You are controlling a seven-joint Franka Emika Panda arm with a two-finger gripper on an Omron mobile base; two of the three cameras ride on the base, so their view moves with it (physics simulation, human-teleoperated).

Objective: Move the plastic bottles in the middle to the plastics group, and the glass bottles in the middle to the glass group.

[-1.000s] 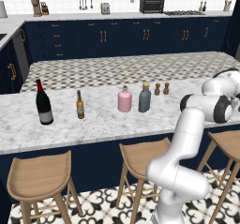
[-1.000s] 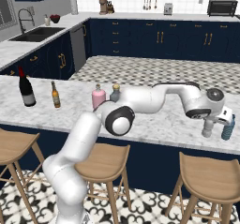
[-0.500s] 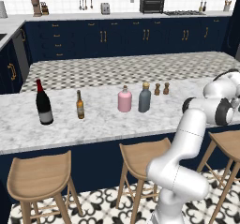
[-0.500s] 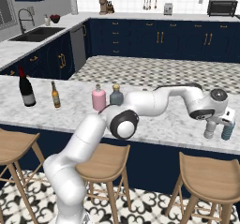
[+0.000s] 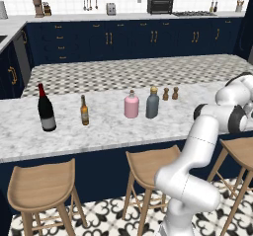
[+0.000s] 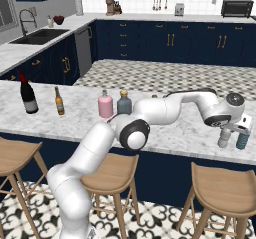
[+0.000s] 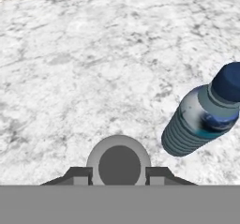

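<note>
One marble counter (image 6: 190,133) lies under the pincer (image 6: 226,131). One dark wine bottle (image 6: 28,94) stands farthest from it. Two squat bottles, pink (image 6: 105,105) and slate-blue (image 6: 124,104), stand well apart from it, mid-counter. One blue-capped ribbed bottle (image 7: 201,117) stands just beside it. One silvery-grey bottle (image 7: 119,164) sits between its fingertips (image 7: 80,174); I cannot tell whether they clamp it. One amber bottle (image 6: 59,102) stands near the wine. Two tiny shakers (image 5: 170,93) stand beyond the slate-blue bottle.
</note>
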